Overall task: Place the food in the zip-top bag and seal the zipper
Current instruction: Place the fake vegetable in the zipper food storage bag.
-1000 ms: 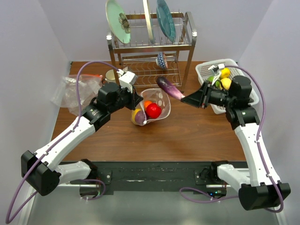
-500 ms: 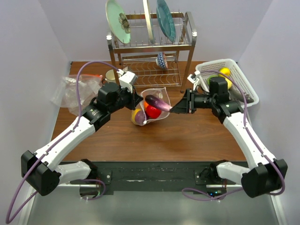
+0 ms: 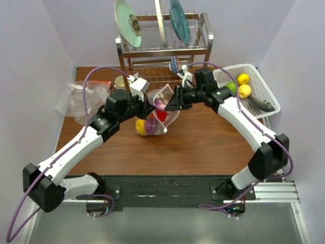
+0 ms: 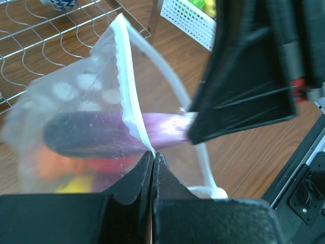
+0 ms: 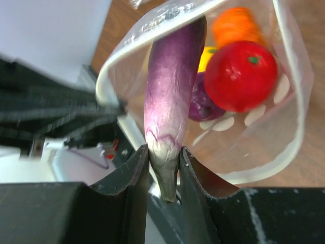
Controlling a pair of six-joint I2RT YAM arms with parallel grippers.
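Note:
The dotted zip-top bag (image 3: pixel 161 116) hangs open at the table's middle. My left gripper (image 3: pixel 146 108) is shut on its mouth edge, pinching the white zipper strip (image 4: pixel 127 76) between its fingertips (image 4: pixel 153 155). My right gripper (image 3: pixel 171 103) is shut on the stem end of the long purple eggplant (image 5: pixel 172 86), whose body reaches through the mouth into the bag. Inside lie a red round (image 5: pixel 239 76), an orange one (image 5: pixel 236 25), a purple one (image 5: pixel 203 104) and a yellow one (image 3: pixel 139 126).
A metal dish rack (image 3: pixel 162 51) with plates and a small bowl (image 3: pixel 174 65) stands right behind the bag. A white basket (image 3: pixel 228 71) at back right holds yellow fruits (image 3: pixel 245 90) and a green one. Plain clear plastic (image 3: pixel 81 99) lies at back left.
My right arm has carried the eggplant leftward from beside the basket into the bag's mouth. The bag has sagged and its contents have shifted. The left gripper has kept its hold.

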